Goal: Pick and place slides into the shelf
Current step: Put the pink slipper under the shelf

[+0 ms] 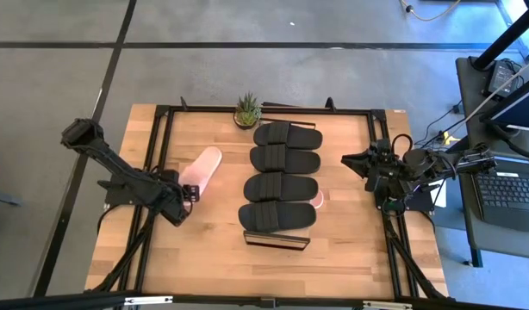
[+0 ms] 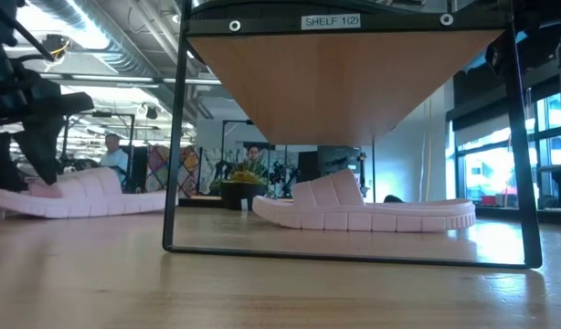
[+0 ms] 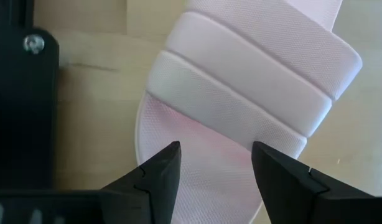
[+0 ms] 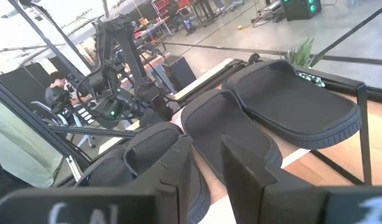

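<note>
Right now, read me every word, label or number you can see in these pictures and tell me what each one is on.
"SHELF 1(2)": white label on the dark front edge of the shelf, low view.
White marks on the right gripper housing, right wrist view: cut off, unreadable.
Laptop keys at the high view's edge: too small to read.
Nothing legible on the slides.

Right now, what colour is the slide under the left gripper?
Light pink; the slide shows best in the left wrist view.

Four black slides (image 1: 280, 176) atop shelf (image 1: 275, 240), one pink slide (image 1: 201, 170) left, another (image 2: 367, 209) underneath
</note>
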`<action>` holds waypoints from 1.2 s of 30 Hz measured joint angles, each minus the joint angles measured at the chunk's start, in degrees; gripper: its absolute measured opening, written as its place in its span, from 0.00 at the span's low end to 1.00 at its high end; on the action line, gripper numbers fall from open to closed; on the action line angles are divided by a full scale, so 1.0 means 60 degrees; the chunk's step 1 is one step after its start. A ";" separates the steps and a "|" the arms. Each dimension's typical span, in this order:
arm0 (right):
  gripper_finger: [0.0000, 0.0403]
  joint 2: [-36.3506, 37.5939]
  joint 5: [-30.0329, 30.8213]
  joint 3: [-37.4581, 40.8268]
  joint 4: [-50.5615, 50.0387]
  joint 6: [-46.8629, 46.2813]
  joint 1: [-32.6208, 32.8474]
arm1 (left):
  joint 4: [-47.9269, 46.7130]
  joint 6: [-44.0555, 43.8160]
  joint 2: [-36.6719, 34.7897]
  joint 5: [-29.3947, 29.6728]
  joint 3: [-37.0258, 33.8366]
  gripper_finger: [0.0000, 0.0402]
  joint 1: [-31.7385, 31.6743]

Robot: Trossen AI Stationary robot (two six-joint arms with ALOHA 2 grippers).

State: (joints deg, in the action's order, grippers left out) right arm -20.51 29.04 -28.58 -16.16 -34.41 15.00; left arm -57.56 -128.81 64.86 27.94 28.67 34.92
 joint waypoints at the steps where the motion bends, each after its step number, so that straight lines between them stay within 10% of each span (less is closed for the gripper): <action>1: 0.22 0.0000 0.0000 0.0000 -0.0003 0.0039 0.0000 | 0.0000 -0.0009 0.0000 0.0074 0.0000 0.47 -0.0090; 36: 0.22 0.0000 -0.0007 0.0000 0.0000 0.0036 0.0000 | 0.1146 -0.0682 -0.0025 0.1943 0.0000 0.47 -0.1859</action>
State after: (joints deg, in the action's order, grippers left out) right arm -20.51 28.99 -28.58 -16.16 -34.20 15.00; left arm -50.68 -132.90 64.71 39.60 28.67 23.77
